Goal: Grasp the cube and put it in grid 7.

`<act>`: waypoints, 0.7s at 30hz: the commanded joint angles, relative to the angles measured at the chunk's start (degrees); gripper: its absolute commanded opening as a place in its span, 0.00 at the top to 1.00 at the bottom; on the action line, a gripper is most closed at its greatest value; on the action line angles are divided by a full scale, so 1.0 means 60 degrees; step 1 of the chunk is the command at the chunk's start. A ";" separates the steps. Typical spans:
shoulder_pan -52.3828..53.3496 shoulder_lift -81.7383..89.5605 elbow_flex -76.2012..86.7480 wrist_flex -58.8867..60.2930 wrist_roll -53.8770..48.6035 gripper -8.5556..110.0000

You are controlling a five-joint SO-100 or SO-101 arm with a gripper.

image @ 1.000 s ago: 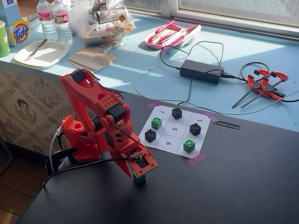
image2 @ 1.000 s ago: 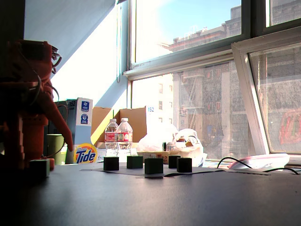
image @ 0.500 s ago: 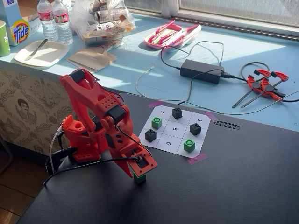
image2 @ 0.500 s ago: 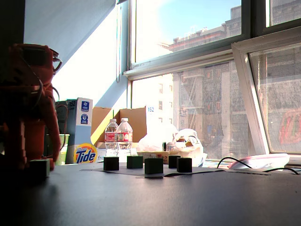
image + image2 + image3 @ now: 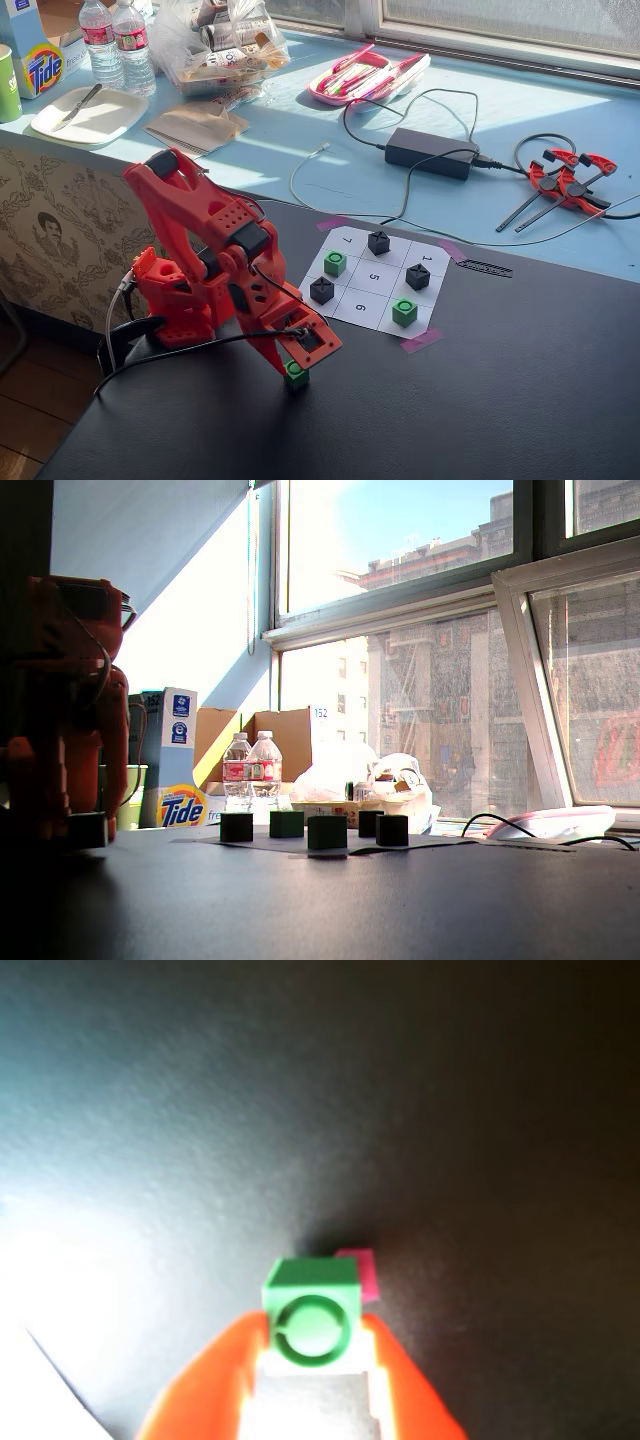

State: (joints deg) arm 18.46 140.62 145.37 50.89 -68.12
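1. Off the paper grid, just over the dark tabletop point(image 5: 480, 400), I am holding my gripper point(image 5: 293, 366) closed around the cube point(image 5: 294, 374); in the wrist view the two orange fingers point(image 5: 228, 1360) are pressing its side faces.
2. Against the fixed view of a second ago, my arm is sitting lower and leaning further forward, and the green block is sitting deeper between the jaws.
3. The cube point(image 5: 311, 1310) looks just off the tabletop, lifted slightly; a small pink scrap point(image 5: 360, 1272) is lying just beside it.
4. My reading: the grasp is complete, the lift is beginning, and the carry is yet to come.
5. Grid 7 point(image 5: 346, 241) is standing empty at the far-left corner of the white sheet in the high fixed view, well apart from my gripper.
6. Other cells are holding green and black cubes, including a green one point(image 5: 335, 263) just next to the target, so the drop is needing care.
7. Sunlight is falling hard through the window point(image 5: 400, 630); the low fixed view is leaving my arm in near silhouette.
8. Behind the grid, a blue counter point(image 5: 300, 140) is carrying a power brick point(image 5: 432, 152), orange clamps point(image 5: 566, 178), water bottles point(image 5: 115, 42) and a Tide box point(image 5: 30, 50).
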 commanded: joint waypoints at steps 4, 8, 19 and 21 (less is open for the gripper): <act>-0.1963 -0.0044 -0.4600 0.3472 0.1421 0.93; -0.4028 -0.0996 -0.7690 0.5449 0.2402 0.93; -0.9917 -0.4585 -1.1616 0.5552 0.3340 0.93; -1.0547 -0.5508 -1.2319 0.5684 0.3398 0.93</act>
State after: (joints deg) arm -39.81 112.85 78.13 85.08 -48.25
